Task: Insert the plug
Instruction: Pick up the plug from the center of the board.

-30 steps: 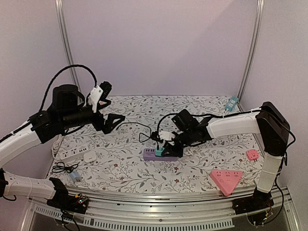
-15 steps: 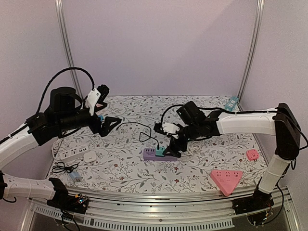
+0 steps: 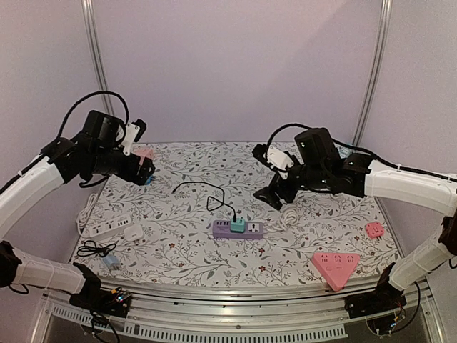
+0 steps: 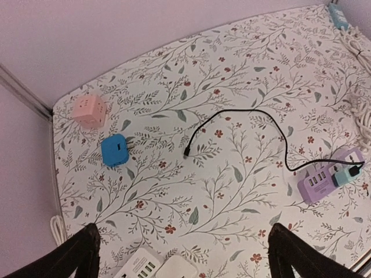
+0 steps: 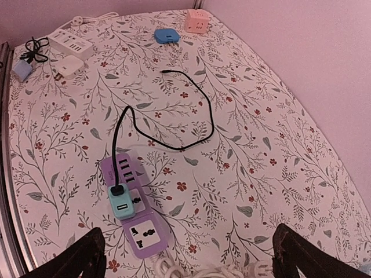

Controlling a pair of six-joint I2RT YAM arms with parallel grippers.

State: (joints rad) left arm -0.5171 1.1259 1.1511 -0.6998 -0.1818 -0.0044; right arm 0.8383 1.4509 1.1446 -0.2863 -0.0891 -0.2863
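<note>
The teal plug [image 5: 120,202], likely light, rigid and best pinched across its flat sides, is sitting in the purple power strip [image 5: 145,234], while the right gripper [image 3: 270,194] and left gripper [image 3: 143,170] are hovering released, well apart from that strip.

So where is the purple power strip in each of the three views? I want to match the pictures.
Top external: the purple power strip lies near the centre, slightly below the middle.
Left wrist: purple power strip at the right edge, below the middle.
Right wrist: purple power strip at the lower left.
Shared landmark: the black cable curling away from the teal adapter on the strip.
</note>
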